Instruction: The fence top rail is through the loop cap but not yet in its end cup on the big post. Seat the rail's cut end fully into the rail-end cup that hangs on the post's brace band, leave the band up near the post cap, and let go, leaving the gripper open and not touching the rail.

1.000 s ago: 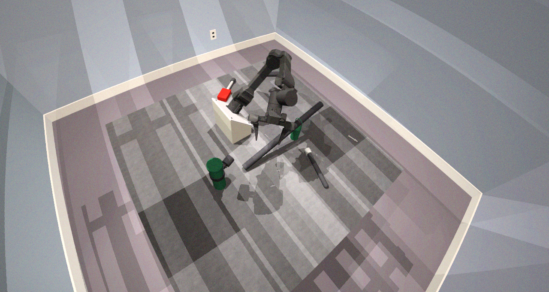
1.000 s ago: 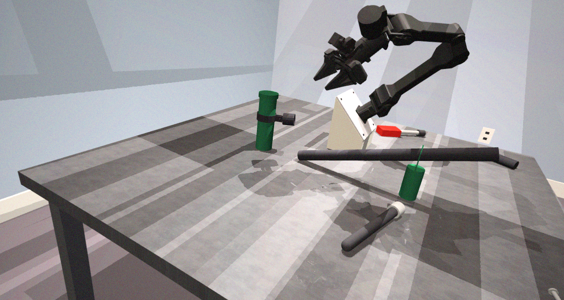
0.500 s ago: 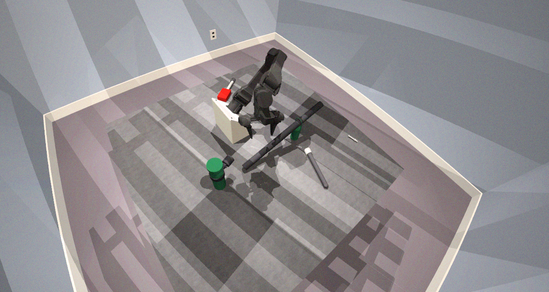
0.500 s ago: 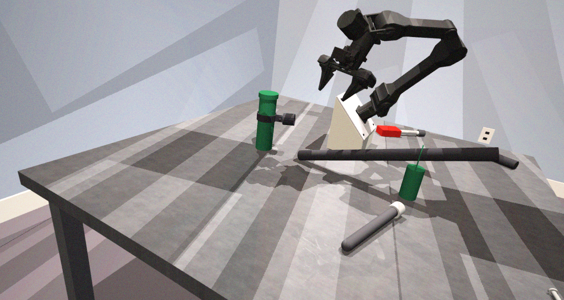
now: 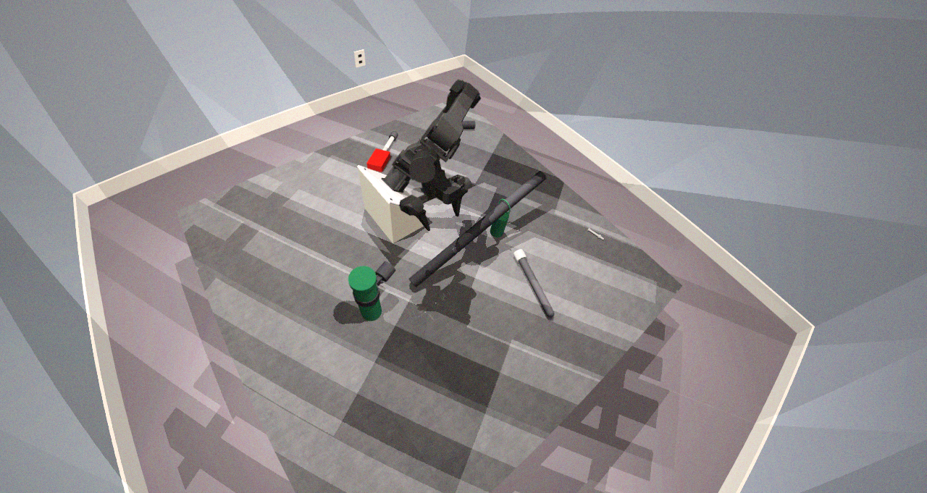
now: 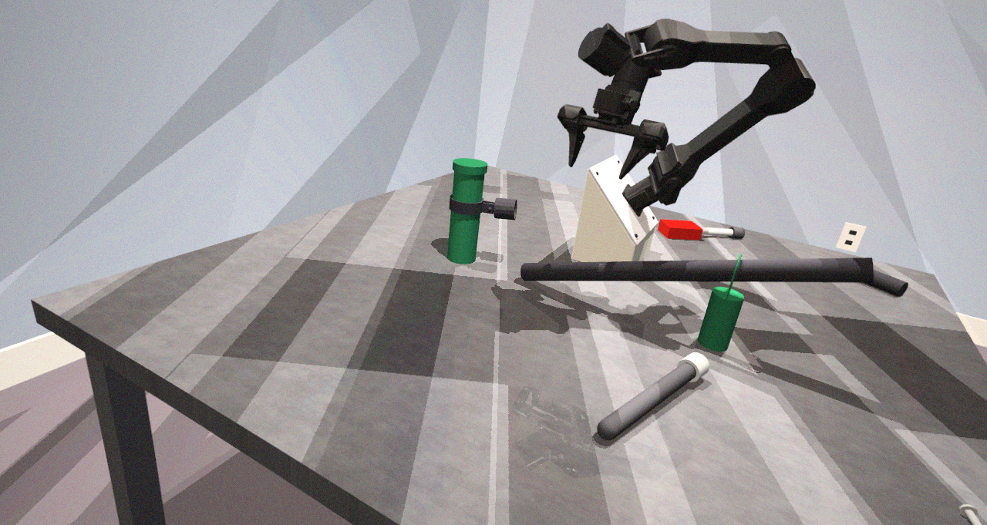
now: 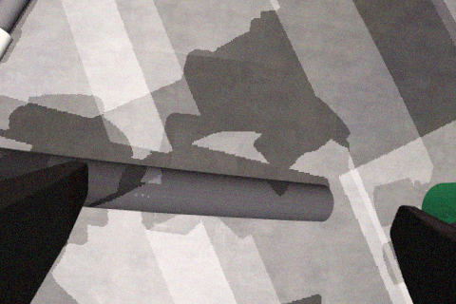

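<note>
The dark top rail (image 5: 447, 257) (image 6: 621, 270) (image 7: 214, 195) runs through the thin green loop (image 6: 735, 272) above the short green post (image 5: 498, 226) (image 6: 719, 321). Its cut end is free, apart from the dark end cup (image 5: 385, 269) (image 6: 506, 208). The cup hangs on the black band (image 5: 366, 302) (image 6: 465, 206) around the upright big green post (image 5: 370, 311) (image 6: 462, 244). The band sits around the post's middle, somewhat below the cap (image 5: 362, 277) (image 6: 469, 166). My gripper (image 5: 442, 221) (image 6: 597, 171) is open and empty, above table height, between the rail and the robot's base.
The pale wedge-shaped base (image 5: 379, 208) (image 6: 598, 228) stands behind the rail. A red block (image 5: 378, 159) (image 6: 679, 229) with a white handle lies beyond it. A grey rod (image 5: 535, 286) (image 6: 648, 401) with a white collar lies in front of the short post. A small pin (image 5: 594, 233) lies farther right.
</note>
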{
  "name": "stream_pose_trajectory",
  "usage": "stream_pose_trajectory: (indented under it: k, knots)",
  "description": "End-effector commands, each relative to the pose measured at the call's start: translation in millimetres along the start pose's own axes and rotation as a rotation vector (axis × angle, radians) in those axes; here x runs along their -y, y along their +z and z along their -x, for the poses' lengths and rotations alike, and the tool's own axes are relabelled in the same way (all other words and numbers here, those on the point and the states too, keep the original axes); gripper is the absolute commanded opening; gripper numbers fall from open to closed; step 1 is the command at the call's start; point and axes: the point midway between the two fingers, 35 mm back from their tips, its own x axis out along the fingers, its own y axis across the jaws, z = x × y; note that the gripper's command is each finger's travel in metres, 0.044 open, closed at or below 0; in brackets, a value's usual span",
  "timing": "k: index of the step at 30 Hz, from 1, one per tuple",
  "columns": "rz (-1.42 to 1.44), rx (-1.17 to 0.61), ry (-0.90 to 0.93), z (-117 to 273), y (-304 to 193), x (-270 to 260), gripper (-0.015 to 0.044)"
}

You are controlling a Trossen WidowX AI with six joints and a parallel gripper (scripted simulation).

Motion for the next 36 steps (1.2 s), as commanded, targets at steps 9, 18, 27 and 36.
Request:
stream_pose_trajectory:
  k: [9, 18, 27, 36]
  knots:
    - [0.592, -0.008, 0.043, 4, -2, 58, 0.0440]
    - [1.151, 0.029, 0.100, 3, -16, 117, 0.0440]
    - [1.467, 0.077, 0.123, 1, -29, 146, 0.0440]
    - [1.788, 0.143, 0.131, -2, -45, 172, 0.0440]
